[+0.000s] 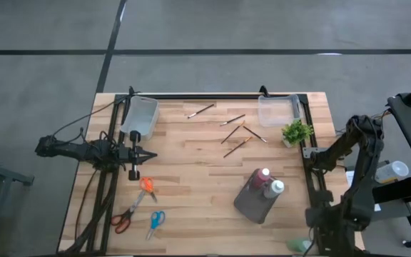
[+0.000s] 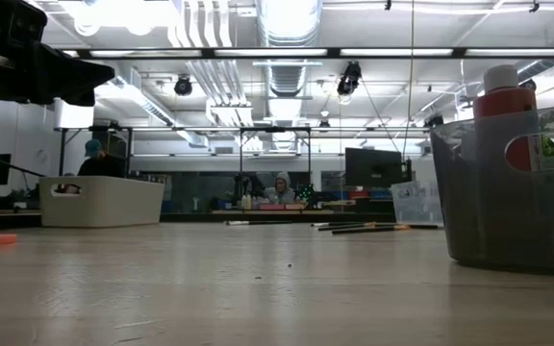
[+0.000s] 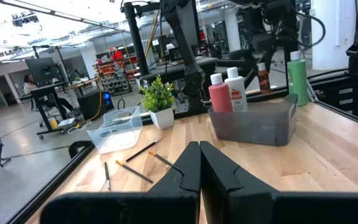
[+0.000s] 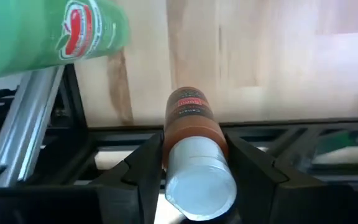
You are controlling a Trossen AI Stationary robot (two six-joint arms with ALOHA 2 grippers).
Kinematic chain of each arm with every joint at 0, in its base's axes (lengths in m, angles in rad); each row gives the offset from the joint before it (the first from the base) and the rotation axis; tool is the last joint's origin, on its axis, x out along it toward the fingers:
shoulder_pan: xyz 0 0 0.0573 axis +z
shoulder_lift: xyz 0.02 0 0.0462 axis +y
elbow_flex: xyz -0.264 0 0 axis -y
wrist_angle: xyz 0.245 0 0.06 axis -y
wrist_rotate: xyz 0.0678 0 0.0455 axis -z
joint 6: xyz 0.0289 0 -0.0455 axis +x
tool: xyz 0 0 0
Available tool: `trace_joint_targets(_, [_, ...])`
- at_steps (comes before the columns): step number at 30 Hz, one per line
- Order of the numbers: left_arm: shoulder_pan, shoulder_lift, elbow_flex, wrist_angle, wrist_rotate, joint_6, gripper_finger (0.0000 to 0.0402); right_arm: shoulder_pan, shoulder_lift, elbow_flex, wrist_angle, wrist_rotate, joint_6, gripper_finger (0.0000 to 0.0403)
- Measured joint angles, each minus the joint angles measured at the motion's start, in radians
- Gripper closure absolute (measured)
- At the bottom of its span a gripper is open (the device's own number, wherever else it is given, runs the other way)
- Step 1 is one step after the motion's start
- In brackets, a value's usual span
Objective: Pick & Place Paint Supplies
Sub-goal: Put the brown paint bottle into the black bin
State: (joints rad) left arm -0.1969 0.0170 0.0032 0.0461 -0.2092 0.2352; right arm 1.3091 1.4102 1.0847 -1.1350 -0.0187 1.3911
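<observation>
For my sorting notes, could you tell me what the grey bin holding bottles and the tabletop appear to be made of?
Grey bin: probably translucent plastic with a matte, smoky finish; the bottles show dimly through its walls.

Tabletop: wood, apparently butcher block; long joined strips with pale, visible grain and a light sheen.

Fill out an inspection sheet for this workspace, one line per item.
Surface: wooden table, bare across the middle.
Job's things: red bottle and white bottle stand in the dark bin; green bottle at the table's edge; paintbrushes scattered at the far side.
Clutter: three pairs of scissors, potted plant, one clear bin, one off-white bin.
Grippers: left gripper shut and empty, above the table; right gripper shut on the dark red bottle, above the frame rail inside the table's right edge.
Cables: bundle along the left frame.
Surroundings: people at desks in the room behind.
</observation>
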Motion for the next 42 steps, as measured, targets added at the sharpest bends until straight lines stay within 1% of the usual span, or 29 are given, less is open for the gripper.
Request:
trace_joint_targets(10, [0.000, 0.000, 0.000, 0.000, 0.000, 0.000, 0.0401, 0.000, -0.142, 0.001, -0.089, 0.144, 0.000, 0.0255])
trace_joint_targets(14, [0.000, 0.000, 0.000, 0.000, 0.000, 0.000, 0.0401, -0.003, -0.181, 0.001, -0.091, 0.220, 0.013, 0.0255])
trace_joint_targets(17, [0.000, 0.000, 0.000, 0.000, 0.000, 0.000, 0.0401, -0.019, -0.203, 0.001, -0.088, 0.253, 0.020, 0.0255])
trace_joint_targets(24, [0.000, 0.000, 0.000, 0.000, 0.000, 0.000, 0.0401, -0.120, -0.218, 0.013, -0.082, 0.254, 0.033, 0.0255])
trace_joint_targets(32, [0.000, 0.000, 0.000, 0.000, 0.000, 0.000, 0.0401, -0.258, -0.210, 0.113, -0.075, 0.254, 0.104, 0.0255])
trace_joint_targets(37, [0.000, 0.000, 0.000, 0.000, 0.000, 0.000, 0.0401, -0.337, -0.162, 0.186, -0.079, 0.241, 0.093, 0.0255])
trace_joint_targets(42, [0.000, 0.000, 0.000, 0.000, 0.000, 0.000, 0.0401, -0.427, -0.083, 0.265, -0.094, 0.176, 0.068, 0.0255])
